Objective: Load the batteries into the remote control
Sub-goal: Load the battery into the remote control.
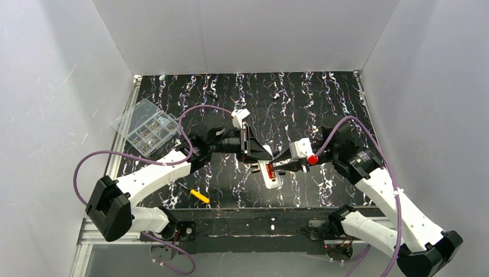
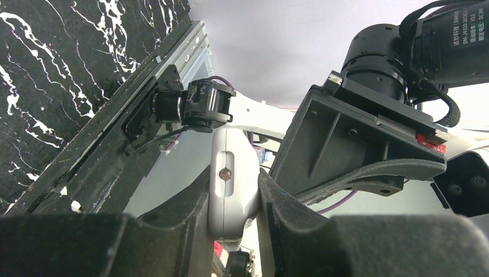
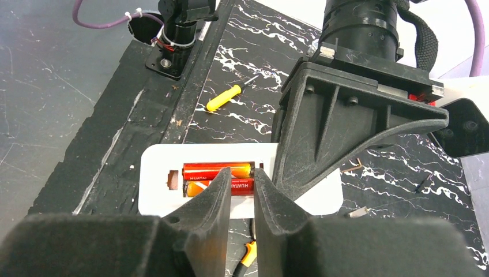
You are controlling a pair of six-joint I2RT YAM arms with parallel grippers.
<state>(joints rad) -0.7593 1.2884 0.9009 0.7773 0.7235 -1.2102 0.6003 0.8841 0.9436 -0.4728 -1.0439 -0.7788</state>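
The white remote control (image 1: 271, 176) is held back-up above the mat at mid-table, its battery recess open. In the right wrist view (image 3: 154, 193) two red-orange batteries lie side by side in the recess, the upper one (image 3: 210, 169) and the lower one (image 3: 195, 188). My left gripper (image 1: 256, 156) is shut on one end of the remote; the left wrist view shows the white casing (image 2: 230, 199) pinched between its fingers (image 2: 184, 231). My right gripper (image 3: 242, 176) hovers just over the lower battery with a narrow gap between its jaws and nothing held; it also shows in the top view (image 1: 281, 166).
A clear compartment box (image 1: 145, 127) stands at the left edge of the mat. A yellow-handled screwdriver (image 1: 199, 196) lies near the front edge, also in the right wrist view (image 3: 226, 97). Yellow-and-black pliers (image 3: 249, 254) lie partly under the remote. Small loose parts (image 3: 357, 212) dot the mat.
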